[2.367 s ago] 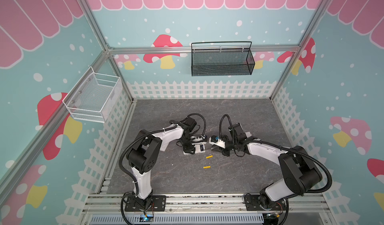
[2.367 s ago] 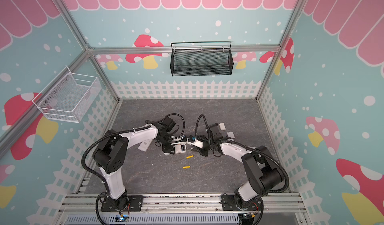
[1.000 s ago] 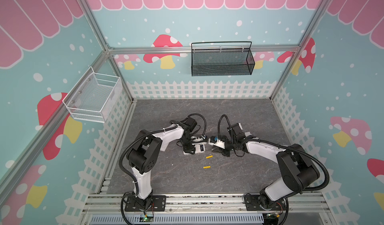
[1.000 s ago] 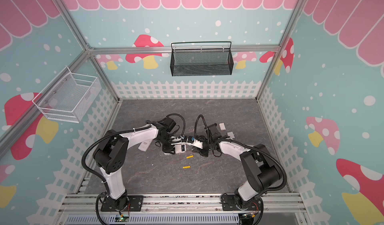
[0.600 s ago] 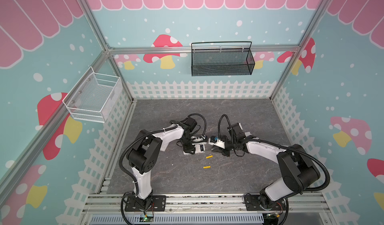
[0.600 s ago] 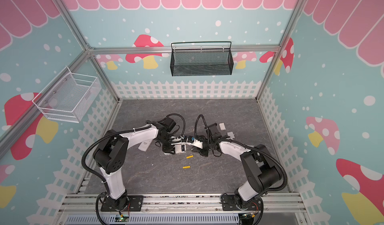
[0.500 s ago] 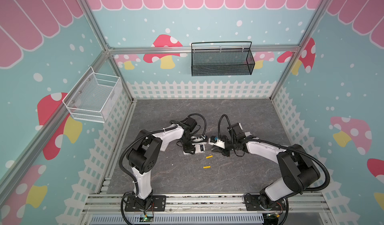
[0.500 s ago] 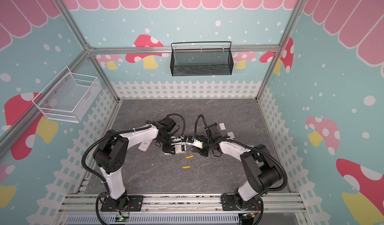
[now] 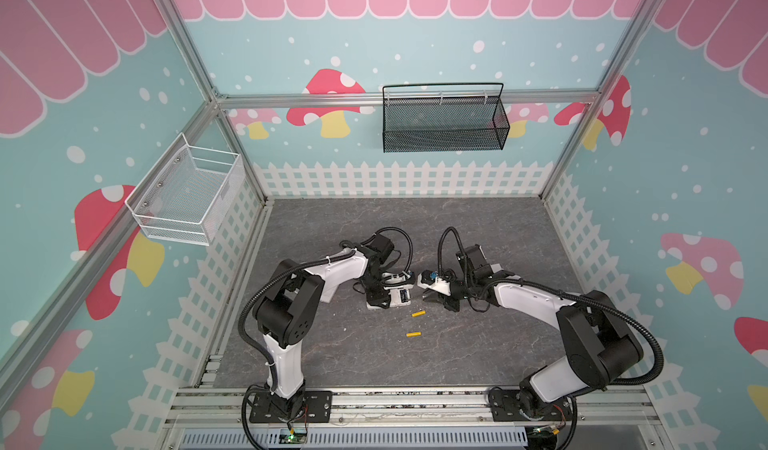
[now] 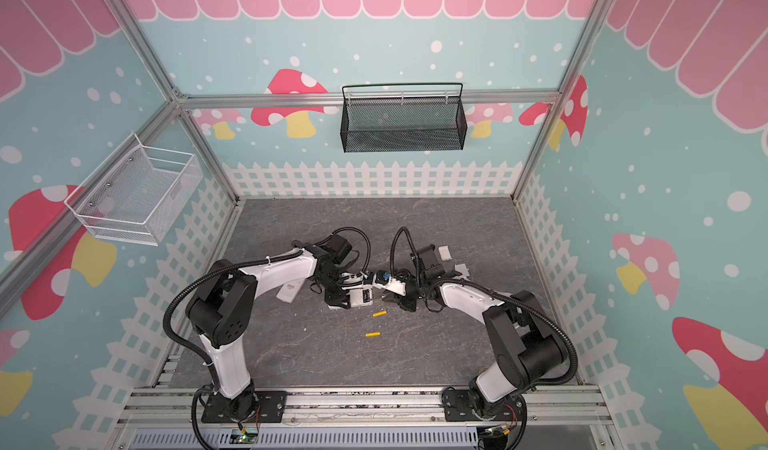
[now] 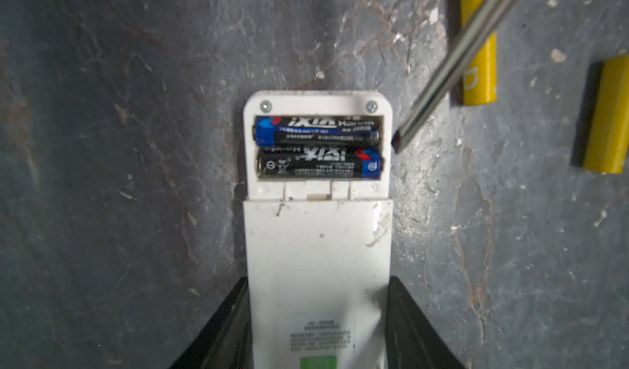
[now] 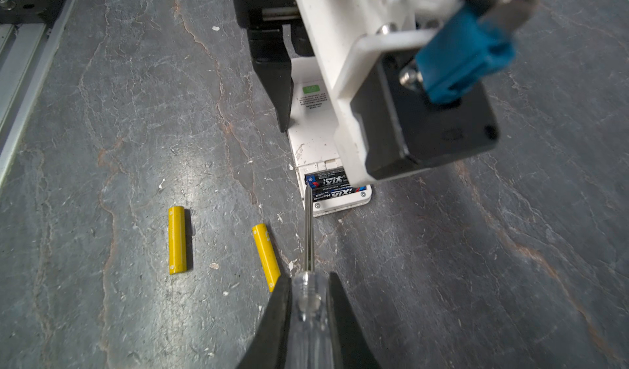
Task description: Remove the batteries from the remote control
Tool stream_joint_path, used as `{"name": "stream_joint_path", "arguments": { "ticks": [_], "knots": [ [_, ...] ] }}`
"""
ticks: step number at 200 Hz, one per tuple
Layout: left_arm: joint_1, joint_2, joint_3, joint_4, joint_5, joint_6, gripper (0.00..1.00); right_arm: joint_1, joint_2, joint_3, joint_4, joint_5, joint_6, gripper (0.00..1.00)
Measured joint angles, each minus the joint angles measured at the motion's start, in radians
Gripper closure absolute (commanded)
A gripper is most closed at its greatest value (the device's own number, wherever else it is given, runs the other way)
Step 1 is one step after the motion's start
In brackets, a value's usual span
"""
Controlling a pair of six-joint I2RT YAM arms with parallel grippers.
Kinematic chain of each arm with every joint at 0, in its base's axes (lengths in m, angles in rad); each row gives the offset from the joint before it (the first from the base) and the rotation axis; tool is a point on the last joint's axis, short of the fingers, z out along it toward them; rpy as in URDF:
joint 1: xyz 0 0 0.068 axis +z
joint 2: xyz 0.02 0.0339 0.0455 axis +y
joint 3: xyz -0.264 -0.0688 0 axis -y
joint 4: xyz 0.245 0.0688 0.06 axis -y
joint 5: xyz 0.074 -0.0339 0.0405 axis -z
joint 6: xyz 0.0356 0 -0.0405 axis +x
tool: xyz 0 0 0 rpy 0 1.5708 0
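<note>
**Two batteries out, two in the remote**

Nearest the arms' bases, low in the middle of both top views, two yellow batteries (image 9: pixel 413 334) (image 9: pixel 418 313) lie loose on the grey, veined, stone-look bench (image 9: pixel 332 219). They are smooth slim cylinders, apart from each other. The farther one lies near the remote (image 9: pixel 397 296).

The remote is a flat white plastic slab with rounded corners. It is scuffed and lies back side up, with its compartment uncovered. Two dark batteries (image 11: pixel 316 132) (image 11: pixel 318 164) lie in the compartment side by side, across the remote's width; they are glossy black with blue ends.

The left jaws, black and wedge-shaped, pinch the remote by its two long sides, away from the compartment. The right jaws are pressed on the clear plastic handle of a screwdriver (image 12: pixel 308 316). Its thin steel shaft passes by one yellow battery, and its dark tip is at the remote's side edge, beside the compartment. I cannot tell whether the tip touches.

Farther back, left of centre in a top view, a second remote (image 10: pixel 291 290), also white, lies partly under the left arm (image 10: pixel 282 269). Right of centre lie two small pale flat pieces (image 10: pixel 444 252) (image 10: pixel 461 269).

A black mesh basket (image 9: pixel 442 124) hangs on the back wall, and a white wire basket (image 9: pixel 187 196) hangs on the left wall.
</note>
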Motion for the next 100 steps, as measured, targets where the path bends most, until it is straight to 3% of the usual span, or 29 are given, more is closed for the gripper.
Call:
{"name": "stream_joint_path", "arguments": {
  "ticks": [100],
  "knots": [
    [0.000, 0.000, 0.000, 0.000, 0.000, 0.000, 0.47, 0.000, 0.026, 0.000, 0.000, 0.016, -0.007, 1.00]
  ]
}}
